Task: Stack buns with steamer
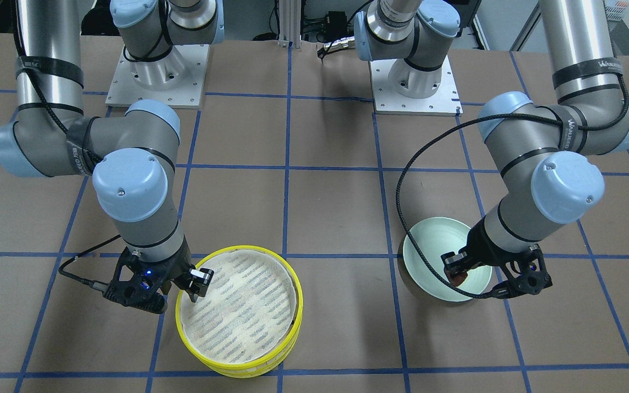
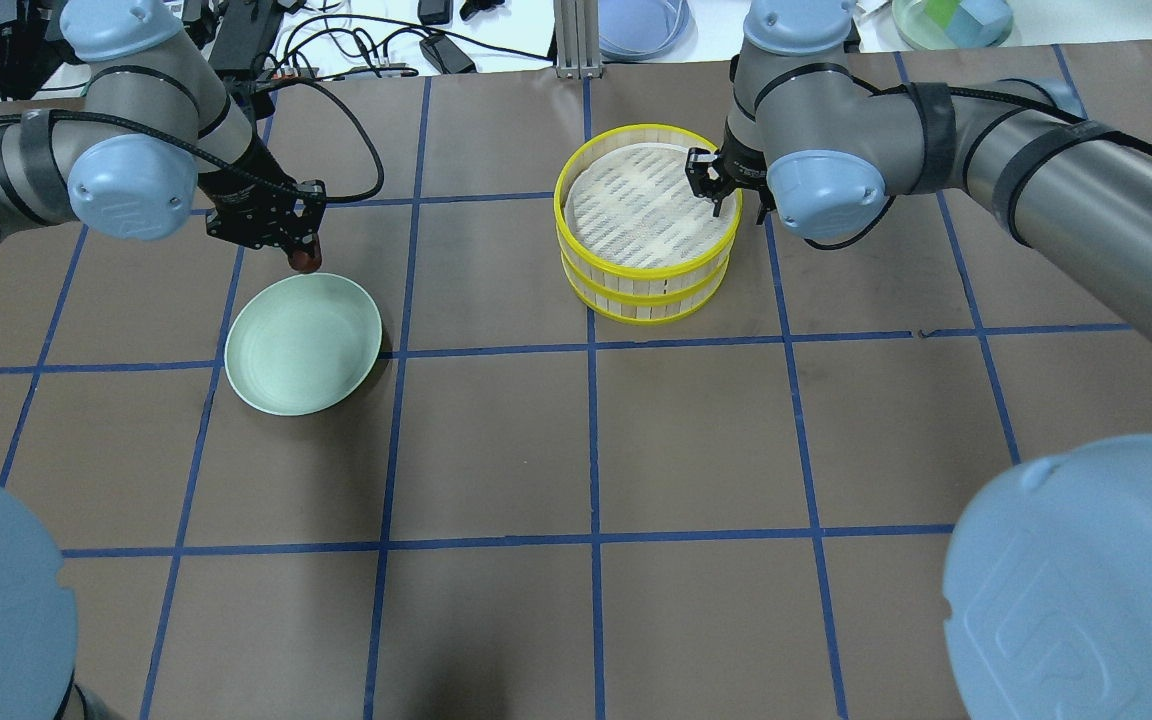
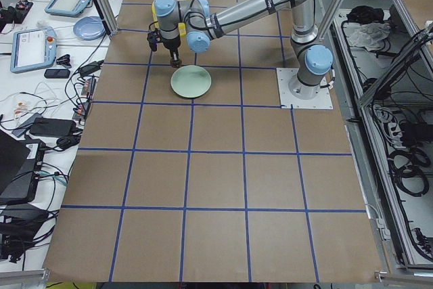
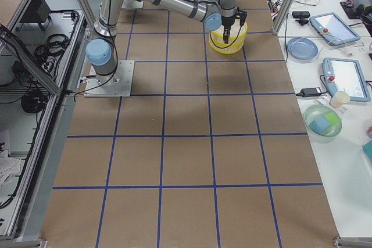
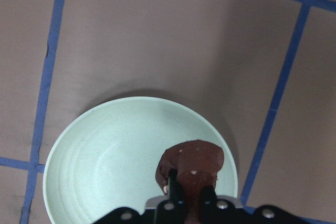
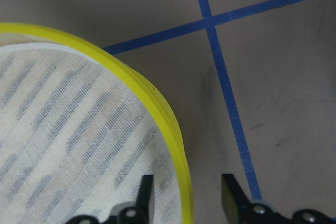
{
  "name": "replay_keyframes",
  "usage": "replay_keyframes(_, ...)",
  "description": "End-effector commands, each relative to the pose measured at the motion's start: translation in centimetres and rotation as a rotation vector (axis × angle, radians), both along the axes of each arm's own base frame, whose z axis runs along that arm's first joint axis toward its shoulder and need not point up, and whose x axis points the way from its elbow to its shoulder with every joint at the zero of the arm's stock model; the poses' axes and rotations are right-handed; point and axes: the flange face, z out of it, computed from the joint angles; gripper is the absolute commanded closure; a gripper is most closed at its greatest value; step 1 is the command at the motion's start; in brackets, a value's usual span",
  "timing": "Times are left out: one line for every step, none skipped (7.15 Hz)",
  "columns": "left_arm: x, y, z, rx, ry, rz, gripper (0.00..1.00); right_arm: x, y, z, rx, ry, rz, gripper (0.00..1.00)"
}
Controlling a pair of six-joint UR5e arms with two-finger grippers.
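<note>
The left claw [image 2: 302,246] pinches the dark reddish-brown rounded bun [image 5: 191,162], with the pale green round plate [image 2: 281,365] just beneath it. The right claw [image 6: 186,195] is spread (one finger inside, one outside) astride the top rim of the two stacked yellow-rimmed bamboo steamer trays [image 2: 648,288].

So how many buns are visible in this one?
1: the dark reddish-brown bun, gripped by the left end effector above the green plate. Another may be hidden in the lower steamer tray.
</note>
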Motion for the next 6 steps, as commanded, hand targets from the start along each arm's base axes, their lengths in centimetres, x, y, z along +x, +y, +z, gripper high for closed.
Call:
replay_keyframes(-6.1, -0.2, 3.5, -0.100, 0.006, 0.093, 1.00, -1.0, 2.1, 6.0, -0.008, 0.014, 0.087, 0.18)
replay_keyframes(-9.1, -0.4, 4.8, -0.170, 0.027, 0.136, 1.00, -1.4, 5.2, 9.9, 0.058, 0.019, 0.102, 0.17)
replay_keyframes(-12.2, -0.6, 5.6, -0.241, 0.092, 0.176, 1.00, -1.7, 9.4, 14.0, 0.135, 0.014, 0.114, 0.14)
replay_keyframes(-13.7, -1.0, 6.2, -0.290, 0.206, 0.255, 1.00, -1.8, 13.2, 17.6, 0.171, 0.009, 0.125, 0.00)
replay_keyframes(-15.0, -1.2, 6.4, -0.302, 0.306, 0.353, 1.00, -1.8, 15.5, 20.0, 0.169, 0.006, 0.144, 0.00)
replay_keyframes(-17.1, -0.5, 5.6, -0.265, 0.325, 0.420, 1.00, -1.4, 17.2, 22.3, 0.141, -0.023, 0.179, 0.00)
